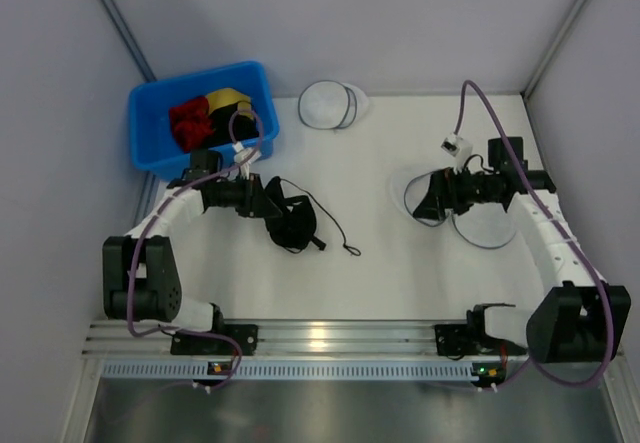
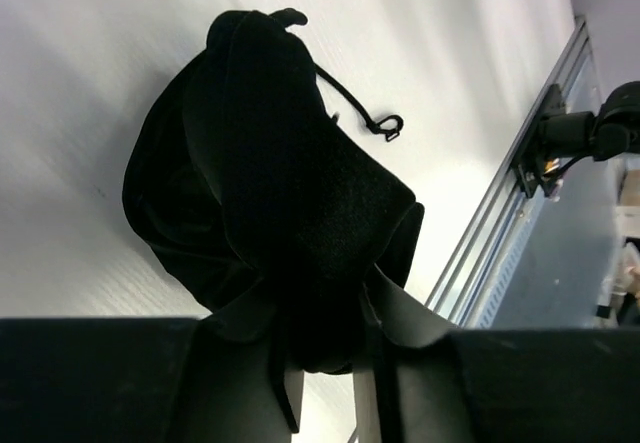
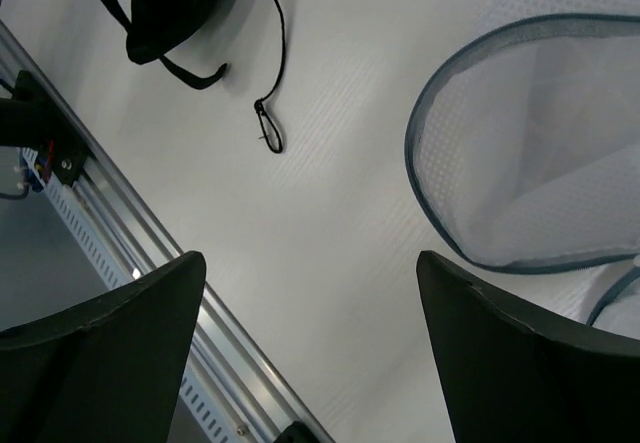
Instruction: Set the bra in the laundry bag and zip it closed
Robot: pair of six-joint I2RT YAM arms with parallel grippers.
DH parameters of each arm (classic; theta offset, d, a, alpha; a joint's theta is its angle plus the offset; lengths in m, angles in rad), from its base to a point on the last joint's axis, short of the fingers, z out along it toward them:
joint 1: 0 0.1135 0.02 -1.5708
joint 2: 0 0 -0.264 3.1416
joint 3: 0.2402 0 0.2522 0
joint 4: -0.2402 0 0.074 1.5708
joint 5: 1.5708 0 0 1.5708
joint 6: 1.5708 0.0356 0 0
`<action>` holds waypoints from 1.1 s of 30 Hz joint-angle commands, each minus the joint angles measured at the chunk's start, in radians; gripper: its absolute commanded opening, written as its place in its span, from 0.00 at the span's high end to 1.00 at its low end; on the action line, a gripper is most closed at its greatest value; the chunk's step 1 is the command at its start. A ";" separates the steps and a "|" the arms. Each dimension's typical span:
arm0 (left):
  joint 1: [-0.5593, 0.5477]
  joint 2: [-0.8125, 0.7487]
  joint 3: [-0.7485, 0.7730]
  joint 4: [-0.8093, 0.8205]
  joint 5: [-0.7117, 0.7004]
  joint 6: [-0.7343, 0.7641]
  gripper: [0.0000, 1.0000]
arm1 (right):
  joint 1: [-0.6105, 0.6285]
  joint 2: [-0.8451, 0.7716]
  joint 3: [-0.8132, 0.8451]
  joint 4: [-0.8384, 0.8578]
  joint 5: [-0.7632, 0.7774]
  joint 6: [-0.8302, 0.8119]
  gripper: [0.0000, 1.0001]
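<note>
The black bra (image 1: 292,221) lies bunched on the white table, left of centre, its thin strap ending in a hook (image 1: 352,251). My left gripper (image 1: 268,203) is at the bra's left end. In the left wrist view the bra (image 2: 270,163) fills the space between the fingers, and the left gripper (image 2: 315,308) is shut on its near end. The laundry bag (image 1: 490,225) lies open on the right, its dark-rimmed mesh halves flat on the table. My right gripper (image 1: 425,201) hovers open at the bag's left edge with nothing between its fingers. In the right wrist view the laundry bag (image 3: 540,153) lies beyond the right gripper (image 3: 307,258).
A blue bin (image 1: 150,113) at the back left holds a red garment (image 1: 188,123) and a yellow-and-black garment (image 1: 228,98). A whiter round mesh case (image 1: 330,105) sits at the back centre. An aluminium rail (image 1: 330,338) runs along the near edge.
</note>
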 commanded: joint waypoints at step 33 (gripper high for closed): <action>-0.097 -0.237 0.053 -0.086 -0.362 0.462 0.23 | 0.484 0.685 0.401 0.485 0.117 0.396 0.40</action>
